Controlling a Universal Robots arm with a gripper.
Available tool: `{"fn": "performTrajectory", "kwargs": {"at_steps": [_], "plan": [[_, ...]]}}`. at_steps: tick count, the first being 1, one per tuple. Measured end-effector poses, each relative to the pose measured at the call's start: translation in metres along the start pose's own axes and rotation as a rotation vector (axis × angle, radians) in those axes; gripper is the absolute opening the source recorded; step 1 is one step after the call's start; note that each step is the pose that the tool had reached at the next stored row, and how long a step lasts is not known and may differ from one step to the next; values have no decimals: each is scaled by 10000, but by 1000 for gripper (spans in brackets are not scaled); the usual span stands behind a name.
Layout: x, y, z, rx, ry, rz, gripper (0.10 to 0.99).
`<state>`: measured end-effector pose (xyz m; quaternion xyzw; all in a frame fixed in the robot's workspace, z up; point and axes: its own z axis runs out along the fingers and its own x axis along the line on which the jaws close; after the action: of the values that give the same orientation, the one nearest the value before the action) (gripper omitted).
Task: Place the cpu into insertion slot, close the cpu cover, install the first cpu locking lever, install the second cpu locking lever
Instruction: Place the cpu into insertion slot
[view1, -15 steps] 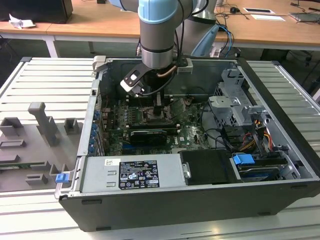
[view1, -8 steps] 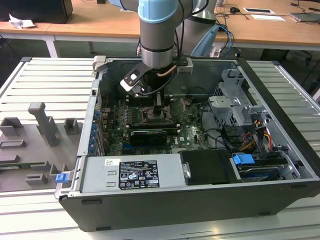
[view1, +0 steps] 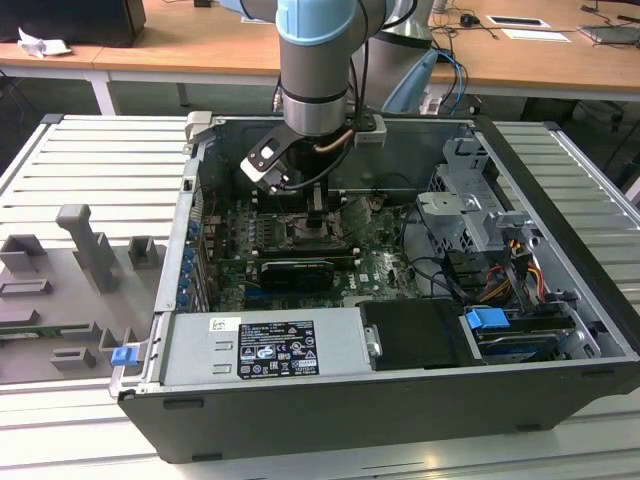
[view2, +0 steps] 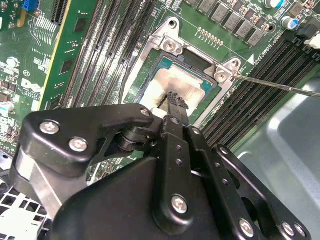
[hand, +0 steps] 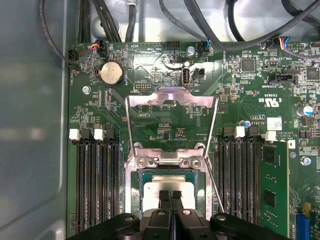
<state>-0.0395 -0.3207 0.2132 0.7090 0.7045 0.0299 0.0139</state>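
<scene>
Tool is sitting closed, fingertips together with nothing between them, down over the cpu, which is lying in the insertion slot directly beneath. Beyond the tool, the cpu cover is standing raised. One printed label is showing on the computer case, well apart from the tool. Memory slots are flanking the tool, carrying four white clips. One coin battery is lying beyond the cover.

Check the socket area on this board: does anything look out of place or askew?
Nothing looks damaged. The cpu lies square in the insertion slot under the shut pincer. The cpu cover stands swung open, and a thin locking lever juts out unlatched beside it.
</scene>
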Motion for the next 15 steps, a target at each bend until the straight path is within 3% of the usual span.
{"fn": "performTrajectory", "kwargs": {"at_steps": [15], "plan": [[0,1,-23,0,0,2,106]]}}
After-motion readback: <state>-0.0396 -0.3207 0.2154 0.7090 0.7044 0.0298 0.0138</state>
